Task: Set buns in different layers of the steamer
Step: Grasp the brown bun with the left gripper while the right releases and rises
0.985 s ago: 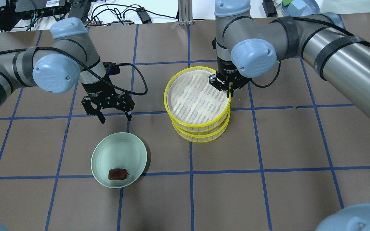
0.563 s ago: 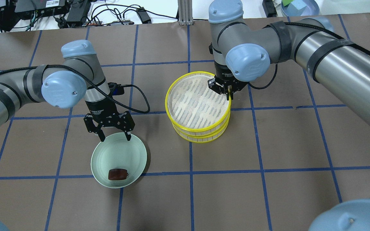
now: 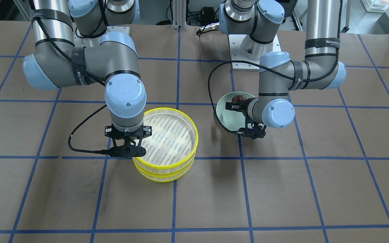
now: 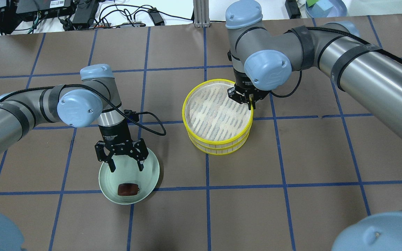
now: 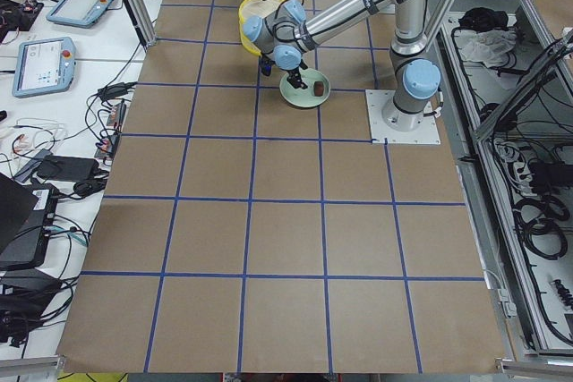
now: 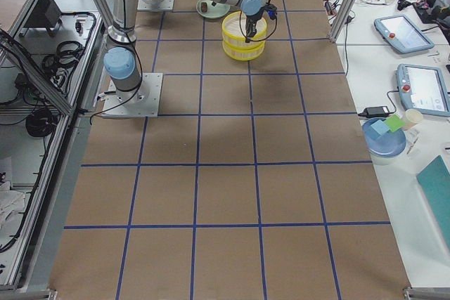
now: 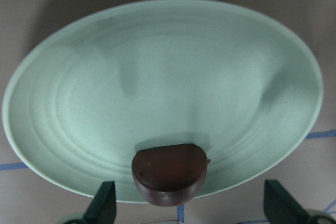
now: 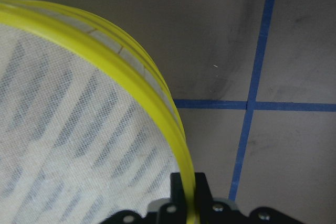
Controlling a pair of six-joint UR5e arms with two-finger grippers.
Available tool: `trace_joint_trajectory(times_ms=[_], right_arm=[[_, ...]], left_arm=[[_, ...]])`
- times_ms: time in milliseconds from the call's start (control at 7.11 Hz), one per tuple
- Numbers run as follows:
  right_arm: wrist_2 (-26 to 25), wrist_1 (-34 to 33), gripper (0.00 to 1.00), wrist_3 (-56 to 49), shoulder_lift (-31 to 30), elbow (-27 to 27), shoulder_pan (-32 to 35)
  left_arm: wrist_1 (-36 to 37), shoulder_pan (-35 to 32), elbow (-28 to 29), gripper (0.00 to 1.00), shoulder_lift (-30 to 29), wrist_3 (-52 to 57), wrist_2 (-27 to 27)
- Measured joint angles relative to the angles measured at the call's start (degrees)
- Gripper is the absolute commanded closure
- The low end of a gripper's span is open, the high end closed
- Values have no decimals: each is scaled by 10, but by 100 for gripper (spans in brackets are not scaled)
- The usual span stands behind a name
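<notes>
Two steamer trays stand stacked mid-table: the top tray [image 4: 215, 111] sits on the lower tray [image 4: 218, 150]. My right gripper [image 4: 248, 101] is shut on the top tray's yellow rim [image 8: 181, 145] at its far right edge, and this shows in the front view [image 3: 127, 152] too. The dark reddish-brown bun [image 4: 128, 189] lies near the front of the pale green plate [image 4: 148, 164]. My left gripper [image 4: 126, 168] is open just above the plate, behind the bun. In the left wrist view the bun [image 7: 169, 174] lies between the fingertips [image 7: 102, 205]. The cream-white bun is not in view.
The brown table is marked with a grid of blue tape [image 4: 207, 188]. The left wrist's black cable [image 4: 154, 129] loops between the plate and the steamer. Electronics and cables [image 4: 82, 14] line the far edge. The right arm [image 4: 361, 66] spans the far right.
My left gripper has moved toward the camera, from behind the plate to over it, still open. The top tray, held by my right gripper, has sunk closer onto the lower tray.
</notes>
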Motion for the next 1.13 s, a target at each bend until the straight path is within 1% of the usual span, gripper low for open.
trace_joint_trajectory(times_ms=[563,704,844,985,1126], right_arm=[[0,-14,100,4,7,1,0],[-2,-14,90,4,8,1,0],[-1,-14,28,4,8,2,0],[-2,-14,1,4,9,2,0],[-2,-13,1,4,8,2,0]], left_arm=[[-1,0,-6,2,-24,-1,2],[-1,0,-10,2,-28,0,2],[-3,0,-13,2,-30,0,3],[-4,0,-16,2,-32,0,6],[-6,0,-18,3,-33,0,10]])
